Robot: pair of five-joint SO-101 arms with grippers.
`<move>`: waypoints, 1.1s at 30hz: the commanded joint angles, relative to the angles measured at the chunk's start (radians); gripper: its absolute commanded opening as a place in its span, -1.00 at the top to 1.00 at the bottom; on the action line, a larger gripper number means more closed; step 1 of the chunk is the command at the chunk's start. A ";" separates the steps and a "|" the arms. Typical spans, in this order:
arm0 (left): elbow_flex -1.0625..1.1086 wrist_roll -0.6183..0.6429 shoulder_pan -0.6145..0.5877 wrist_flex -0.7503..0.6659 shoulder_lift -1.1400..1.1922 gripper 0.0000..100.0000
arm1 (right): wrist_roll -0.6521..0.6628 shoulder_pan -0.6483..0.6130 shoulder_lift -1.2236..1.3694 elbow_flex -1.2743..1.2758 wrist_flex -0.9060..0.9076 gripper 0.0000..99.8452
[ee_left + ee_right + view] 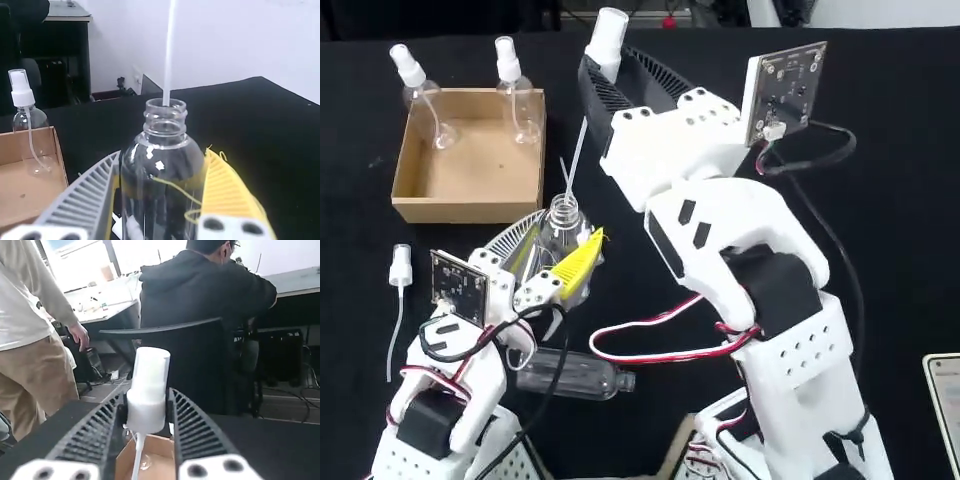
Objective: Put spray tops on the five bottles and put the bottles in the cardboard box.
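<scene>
Spray top (610,30) (147,375), white, is clamped between the two dark ribbed fingers of the right gripper (610,55) (146,400), which is raised high over the black table (900,200). Its thin tube (578,150) (169,50) hangs down and a little toward 7 o'clock, and the lower end reaches the mouth of the open bottle (563,225) (162,150); in the left wrist view the end sits just inside the rim.

The open bottle is clear and is held upright in the air above the middle of the table. The left gripper (560,240) (162,162) is closed around its body, with the grey finger on one side and the yellow finger on the other, both touching the plastic.

At about 10 o'clock from the open bottle lies the cardboard box (470,200) (30,145). Two clear bottles that already have white spray tops stand upright in it against the far wall: the first capped bottle (420,95) at the far left corner and the second capped bottle (517,90) (25,117) at the far right corner.

A loose spray top (401,268) lies on the table at 9 o'clock from the left gripper, with its tube pointing toward 6 o'clock. At 6 o'clock from the open bottle, a lying bottle (580,377) without top rests on its side, its neck toward 3 o'clock, partly under the cables of the left arm.
</scene>
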 commanded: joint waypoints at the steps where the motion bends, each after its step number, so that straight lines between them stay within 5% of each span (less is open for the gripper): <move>1: -0.015 0.006 0.013 -0.026 -0.008 0.77 | 0.012 -0.031 -0.021 -0.005 0.021 0.95; 28: -0.015 0.006 0.013 -0.026 -0.008 0.77 | 0.015 -0.129 -0.314 0.384 0.069 0.95; 33: -0.013 0.006 0.008 -0.026 -0.008 0.77 | 0.143 -0.212 -0.314 0.406 0.071 0.95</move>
